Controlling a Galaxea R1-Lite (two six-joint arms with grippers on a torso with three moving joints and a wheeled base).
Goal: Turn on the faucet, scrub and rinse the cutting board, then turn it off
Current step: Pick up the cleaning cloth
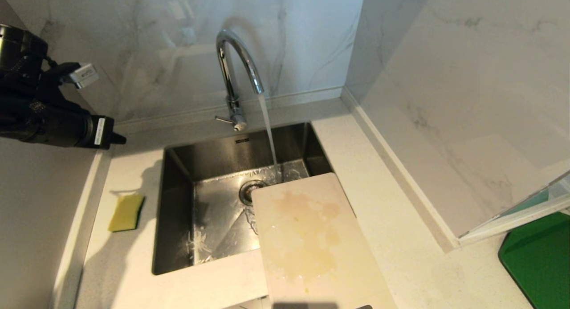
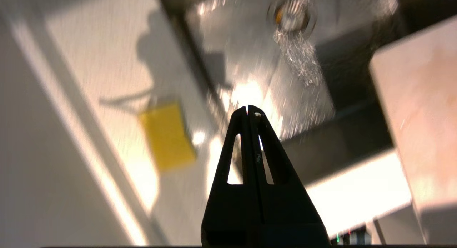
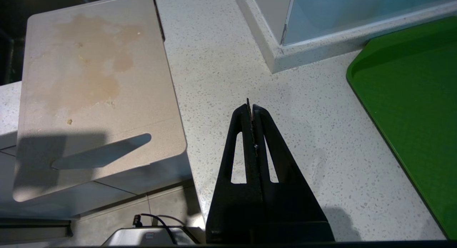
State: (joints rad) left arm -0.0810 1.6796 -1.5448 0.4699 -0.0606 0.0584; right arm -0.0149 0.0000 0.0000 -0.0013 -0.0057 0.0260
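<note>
Stained cutting board (image 1: 311, 242) overhanging sink, faucet (image 1: 236, 73) running. Left gripper (image 2: 248, 110) pressed together, empty, above bench — next: spread, drop squarely onto yellow sponge (image 1: 127, 212), pinch firmly. Right gripper (image 3: 251, 107) pressed together, parked.

The cutting board (image 1: 311, 242) runs off the head view's bottom edge. The green tray (image 1: 541, 258) is cropped at the corner, and the sponge (image 2: 167, 135) is smeared by blur.
</note>
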